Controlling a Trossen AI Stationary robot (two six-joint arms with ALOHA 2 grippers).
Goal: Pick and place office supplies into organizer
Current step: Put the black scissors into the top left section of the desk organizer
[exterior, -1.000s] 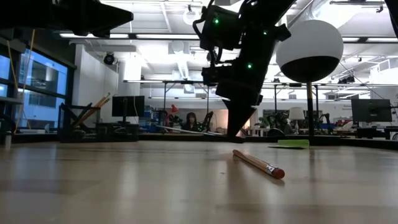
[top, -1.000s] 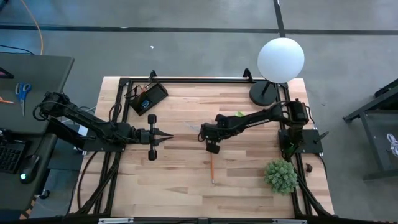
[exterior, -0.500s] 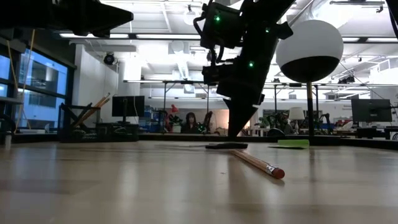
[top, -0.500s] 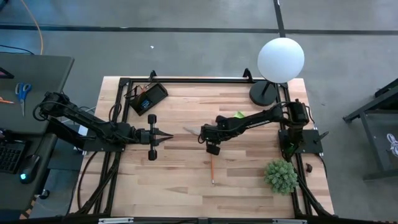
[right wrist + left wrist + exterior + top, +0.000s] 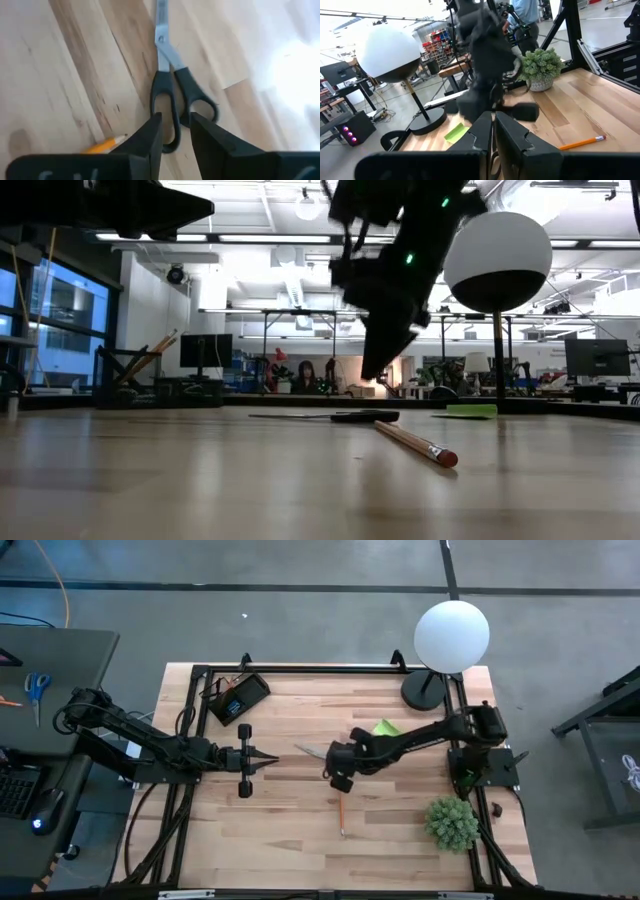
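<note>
Lying flat on table, black-handled scissors (image 5: 172, 85) just ahead of right hand (image 5: 175, 131), fingers parted, empty.

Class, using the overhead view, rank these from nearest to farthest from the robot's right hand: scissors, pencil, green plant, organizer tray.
From the right hand:
1. Scissors, just beside it, toward the left arm.
2. Pencil, toward the table's front edge.
3. Green plant, front right corner.
4. Organizer tray, back left corner.
</note>
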